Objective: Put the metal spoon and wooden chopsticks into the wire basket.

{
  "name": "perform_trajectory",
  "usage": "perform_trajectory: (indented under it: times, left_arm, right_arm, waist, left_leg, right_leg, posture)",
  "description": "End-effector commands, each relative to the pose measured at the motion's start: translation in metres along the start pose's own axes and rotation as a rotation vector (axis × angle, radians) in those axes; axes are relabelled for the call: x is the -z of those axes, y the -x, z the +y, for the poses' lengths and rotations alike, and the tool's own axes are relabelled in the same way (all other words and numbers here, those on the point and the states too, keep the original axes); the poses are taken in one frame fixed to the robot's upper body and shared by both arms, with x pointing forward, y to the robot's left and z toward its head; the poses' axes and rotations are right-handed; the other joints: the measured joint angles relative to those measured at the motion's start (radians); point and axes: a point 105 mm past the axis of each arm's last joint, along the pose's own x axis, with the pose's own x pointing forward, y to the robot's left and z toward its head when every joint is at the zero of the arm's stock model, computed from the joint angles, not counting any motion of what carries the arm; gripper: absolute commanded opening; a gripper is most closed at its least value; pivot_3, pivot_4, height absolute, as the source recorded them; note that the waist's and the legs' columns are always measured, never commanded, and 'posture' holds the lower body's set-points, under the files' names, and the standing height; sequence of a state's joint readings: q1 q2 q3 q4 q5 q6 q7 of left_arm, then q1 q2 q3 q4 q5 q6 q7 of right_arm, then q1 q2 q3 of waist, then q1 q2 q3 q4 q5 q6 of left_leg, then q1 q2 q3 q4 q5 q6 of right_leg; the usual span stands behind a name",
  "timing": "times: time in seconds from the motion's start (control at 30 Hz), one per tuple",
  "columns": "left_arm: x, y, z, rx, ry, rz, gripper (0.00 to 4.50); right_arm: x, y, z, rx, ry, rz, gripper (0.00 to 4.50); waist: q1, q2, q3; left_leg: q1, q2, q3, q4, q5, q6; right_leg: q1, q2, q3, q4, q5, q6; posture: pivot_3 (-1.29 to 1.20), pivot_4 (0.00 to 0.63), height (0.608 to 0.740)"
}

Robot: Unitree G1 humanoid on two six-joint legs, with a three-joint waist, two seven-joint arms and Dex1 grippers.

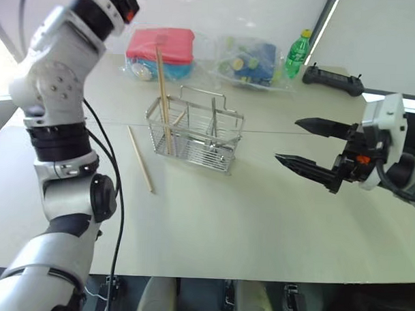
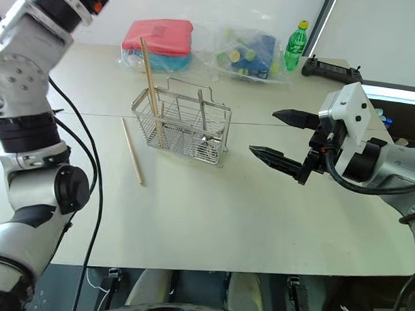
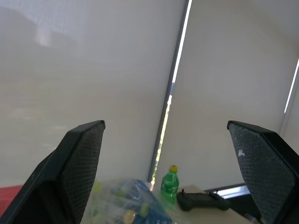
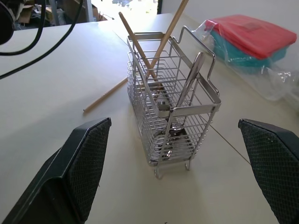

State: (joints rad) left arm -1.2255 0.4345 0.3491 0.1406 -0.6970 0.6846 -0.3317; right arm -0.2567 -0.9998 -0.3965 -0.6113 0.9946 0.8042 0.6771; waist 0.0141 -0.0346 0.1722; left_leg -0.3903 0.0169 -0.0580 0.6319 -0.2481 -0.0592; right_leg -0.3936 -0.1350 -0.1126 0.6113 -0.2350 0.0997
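The wire basket (image 1: 194, 132) stands on the pale table, left of centre. Two wooden chopsticks lean in its left end, both sticking up well above the rim. A third chopstick (image 1: 140, 158) lies flat on the table just left of the basket. The metal spoon (image 4: 192, 77) stands in a compartment at the other end of the basket, bowl down. My right gripper (image 1: 287, 139) hovers open to the right of the basket, pointing at it, with nothing between its fingers. My left gripper (image 3: 166, 123) is raised high, open and empty, facing the window blinds.
At the back of the table sit a red-lidded box (image 1: 160, 46) in a bag, a clear bag of small items (image 1: 248, 61), a green bottle (image 1: 297, 54) and a black controller (image 1: 333, 80). My left arm (image 1: 56, 102) rises along the table's left side.
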Motion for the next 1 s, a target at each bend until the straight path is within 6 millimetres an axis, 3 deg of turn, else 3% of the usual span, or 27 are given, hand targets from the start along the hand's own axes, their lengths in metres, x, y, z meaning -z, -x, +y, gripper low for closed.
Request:
perform_trajectory:
  times: [0.03, 0.2, 0.27, 0.5, 0.57, 0.67, 0.77, 1.0]
  left_arm:
    - [-0.053, -0.003, -0.004, 0.019, 0.031, -0.112, 4.41]
    - [-0.086, 0.001, 0.009, -0.009, 0.079, -0.132, 4.41]
    - [-0.093, 0.006, 0.027, -0.064, 0.095, -0.103, 4.41]
    - [-0.085, 0.037, 0.092, -0.278, 0.047, 0.062, 4.41]
    - [-0.076, 0.045, 0.112, -0.382, 0.020, 0.116, 4.41]
    - [-0.042, 0.065, 0.149, -0.645, 0.038, 0.268, 4.41]
    - [-0.006, 0.083, 0.171, -0.846, 0.066, 0.388, 4.41]
    - [0.076, 0.100, 0.172, -1.041, 0.178, 0.614, 4.41]
  right_arm:
    - [-0.007, -0.002, 0.004, -0.014, 0.043, -0.035, 4.50]
    - [-0.002, -0.006, 0.007, -0.025, 0.043, -0.038, 4.50]
    - [0.000, -0.009, 0.009, -0.030, 0.043, -0.047, 4.50]
    - [0.006, -0.016, 0.013, -0.032, 0.032, -0.071, 4.50]
    - [0.007, -0.017, 0.014, -0.033, 0.031, -0.070, 4.50]
    - [0.007, -0.019, 0.015, -0.041, 0.032, -0.072, 4.50]
    - [0.004, -0.020, 0.015, -0.045, 0.035, -0.077, 4.50]
    - [-0.001, -0.024, 0.020, -0.077, 0.041, -0.083, 4.50]
  waist:
    - [-0.001, 0.000, 0.000]
    - [-0.001, 0.001, 0.000]
    - [-0.003, 0.001, 0.000]
    - [-0.001, 0.001, 0.000]
    - [0.003, 0.000, 0.000]
    - [0.004, 0.000, 0.000]
    - [0.001, 0.000, 0.000]
    - [-0.001, -0.001, 0.000]
  left_leg:
    - [0.000, 0.000, 0.000, 0.000, 0.000, 0.000]
    - [0.001, 0.000, 0.000, -0.001, 0.000, 0.000]
    - [0.001, 0.000, 0.000, 0.000, 0.000, 0.000]
    - [0.001, 0.000, 0.000, -0.001, 0.000, 0.000]
    - [0.000, 0.000, 0.000, -0.001, 0.000, 0.000]
    - [0.000, 0.000, 0.000, 0.000, 0.000, 0.000]
    - [0.000, 0.000, 0.000, -0.001, 0.000, 0.000]
    - [0.000, 0.000, 0.000, -0.001, 0.000, 0.000]
  right_leg:
    - [0.000, 0.000, 0.000, 0.000, 0.000, 0.000]
    - [0.000, 0.000, 0.000, 0.000, -0.002, 0.004]
    - [0.000, 0.000, 0.000, 0.001, -0.003, 0.004]
    - [-0.001, 0.000, 0.000, 0.001, -0.003, 0.004]
    - [-0.001, 0.000, 0.000, 0.001, -0.003, 0.004]
    - [-0.001, 0.000, 0.000, 0.001, -0.003, 0.004]
    - [-0.001, 0.000, 0.000, 0.001, -0.003, 0.004]
    - [-0.002, 0.000, 0.000, 0.002, -0.002, 0.004]
  posture:
    - [0.00, 0.150, 0.685]
    - [0.00, 0.150, 0.685]
    - [0.00, 0.150, 0.685]
    - [0.00, 0.150, 0.685]
    - [0.00, 0.150, 0.685]
    - [0.00, 0.150, 0.685]
    - [0.00, 0.150, 0.685]
    - [0.00, 0.150, 0.685]
